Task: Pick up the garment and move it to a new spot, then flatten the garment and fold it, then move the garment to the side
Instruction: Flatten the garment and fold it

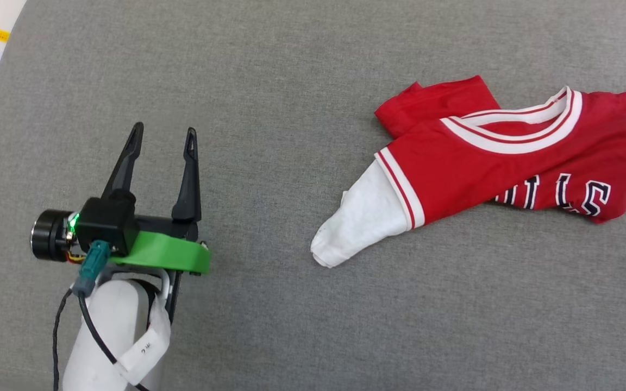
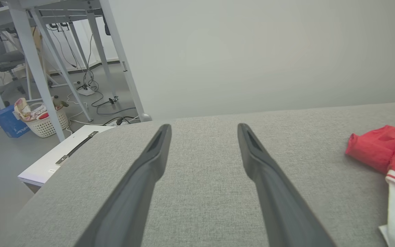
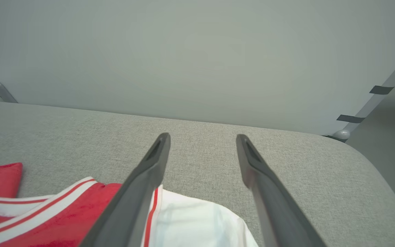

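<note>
Presently a crumpled red jersey-style T-shirt (image 1: 508,157) is found lying on the grey woven surface (image 1: 291,81), toward its right side. The left gripper (image 1: 164,129) is held spread and empty over the surface's left side. The right gripper (image 3: 202,137) is spread, empty, over the white sleeve (image 3: 197,223). If only that sleeve is pinched (one loose layer), the shirt could be dragged into a bunch rather than flattened.

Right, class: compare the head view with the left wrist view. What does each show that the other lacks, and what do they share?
Head view's extras: the striped collar and black chest lettering of the garment, plus the green mount behind the left gripper. Left wrist view's extras: a white basket, a blue box and floor cables beside white table legs. Shared: the left gripper, open, over the grey surface, and the garment's red fold and white sleeve.
</note>
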